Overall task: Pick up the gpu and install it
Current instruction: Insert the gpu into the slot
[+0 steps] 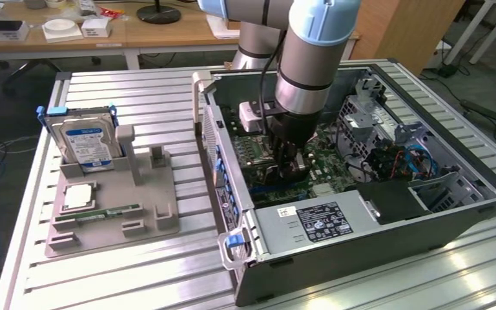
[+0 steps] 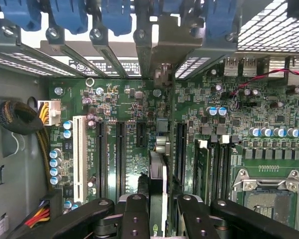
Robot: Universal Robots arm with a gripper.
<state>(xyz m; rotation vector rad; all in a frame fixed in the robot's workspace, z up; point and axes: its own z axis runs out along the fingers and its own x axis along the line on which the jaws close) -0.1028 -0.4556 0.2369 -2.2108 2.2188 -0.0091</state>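
Note:
My gripper [image 1: 289, 166] reaches down inside the open computer case [image 1: 480, 194], just over the green motherboard [image 1: 325, 161]. In the wrist view the gripper [image 2: 158, 201] is shut on the gpu [image 2: 158, 172]. The card shows edge-on as a thin dark upright board between the black fingers [image 2: 134, 214]. It stands over the motherboard [image 2: 124, 99] among the long black expansion slots [image 2: 120, 154]. Its pale metal bracket [image 2: 172, 37] sits at the case's rear slot openings. Whether the card's edge is down in a slot is hidden.
A grey fixture [image 1: 157, 216] beside the case holds a blue-labelled hard drive [image 1: 84, 142], a chip [image 1: 77, 196] and a green memory stick [image 1: 106, 212]. Around the card are the power supply [image 1: 317, 219], blue latches [image 2: 70, 17], a white slot [image 2: 79, 154], a cable bundle [image 2: 17, 117] and the processor socket [image 2: 266, 194].

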